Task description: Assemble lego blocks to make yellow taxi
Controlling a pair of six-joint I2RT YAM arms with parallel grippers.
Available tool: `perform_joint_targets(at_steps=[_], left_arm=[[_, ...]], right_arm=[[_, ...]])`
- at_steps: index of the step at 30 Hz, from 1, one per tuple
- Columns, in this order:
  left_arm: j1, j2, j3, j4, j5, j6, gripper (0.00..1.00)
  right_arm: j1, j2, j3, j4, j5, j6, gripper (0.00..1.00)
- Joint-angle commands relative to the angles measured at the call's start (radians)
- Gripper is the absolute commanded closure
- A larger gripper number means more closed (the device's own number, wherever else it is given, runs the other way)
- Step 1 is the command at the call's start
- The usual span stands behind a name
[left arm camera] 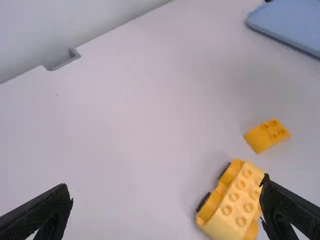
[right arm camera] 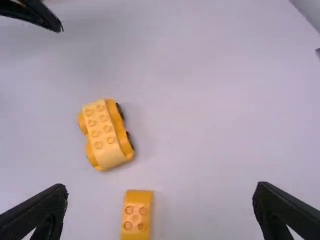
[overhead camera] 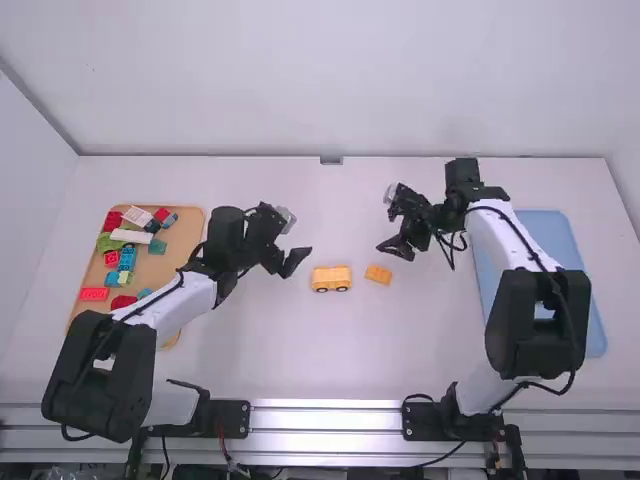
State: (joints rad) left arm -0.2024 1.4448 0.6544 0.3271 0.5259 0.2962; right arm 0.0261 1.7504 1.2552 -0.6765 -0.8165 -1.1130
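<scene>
On the white table (overhead camera: 300,360), yellow toy car (overhead camera: 332,279) upright, small yellow block (overhead camera: 378,274) near it, left gripper (overhead camera: 299,264) spread wide, right gripper (overhead camera: 394,251) wide too

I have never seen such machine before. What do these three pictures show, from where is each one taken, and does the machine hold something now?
The machine is two robot arms, left and right, each ending in a two-finger pincer. The high view looks down from above and behind them; each wrist view comes from a camera on that arm's wrist.

On the white table lie a yellow toy car base with black wheels and, beside it, a small yellow block. At the left is an orange-brown tray with coloured blocks; at the right, a blue tray.

The left pincer and right pincer are both open and hold nothing.
</scene>
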Motion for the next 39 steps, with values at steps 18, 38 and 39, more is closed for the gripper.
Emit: perform_joint_targets(at_steps=[18, 38, 39], left_arm=[[-0.001, 0.337, -0.001, 0.104, 0.643, 0.610, 0.01], [-0.002, 0.482, 0.063, 0.182, 0.584, 0.478, 0.01], [-0.001, 0.482, 0.067, 0.182, 0.584, 0.478, 0.01]], right_arm=[[-0.064, -0.017, -0.260, 0.220, -0.158, -0.168, 0.01], [-0.052, -0.062, -0.511, 0.542, -0.056, -0.149, 0.01], [-0.057, -0.035, -0.570, 0.690, -0.079, -0.078, 0.01]])
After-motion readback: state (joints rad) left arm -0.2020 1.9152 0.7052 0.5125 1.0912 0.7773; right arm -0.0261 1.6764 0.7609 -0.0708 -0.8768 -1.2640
